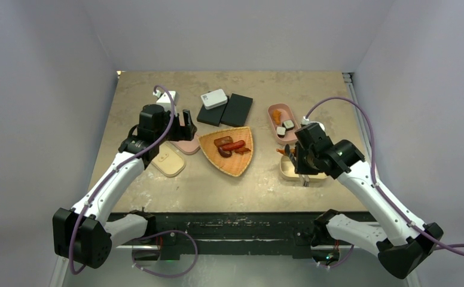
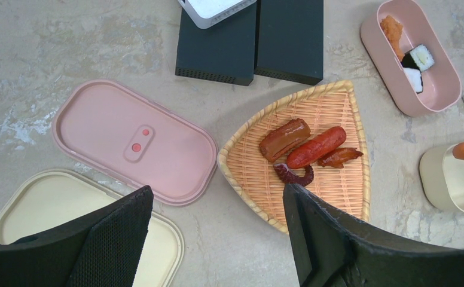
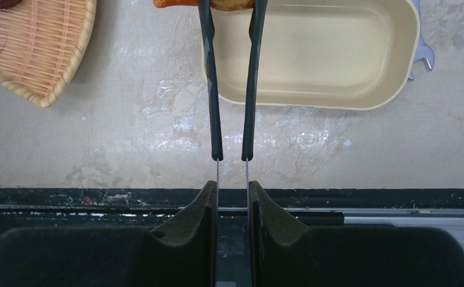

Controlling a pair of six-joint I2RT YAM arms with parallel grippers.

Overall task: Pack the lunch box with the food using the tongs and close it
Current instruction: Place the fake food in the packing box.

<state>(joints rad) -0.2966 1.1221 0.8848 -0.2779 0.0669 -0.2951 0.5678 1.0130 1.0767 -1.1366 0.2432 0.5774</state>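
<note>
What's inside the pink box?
Inside the pink box lie an orange crumbed piece and two dark rolls with white middles. Anything beneath them is covered.

My right gripper (image 3: 231, 188) has its jaws clamped on the slim silvery-grey tongs (image 3: 210, 89) with black ends. They pinch an orange food piece (image 3: 176, 3) over the left end of the cream oval box (image 3: 313, 103), near the desk's front edge.

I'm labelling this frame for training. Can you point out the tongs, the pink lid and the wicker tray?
tongs (image 3: 209, 89), right wrist view, on one black arm.
pink lid (image 2: 135, 143), left wrist view, at its centre.
wicker tray (image 2: 331, 194), left wrist view, on bare weave near its lower edge.
</note>
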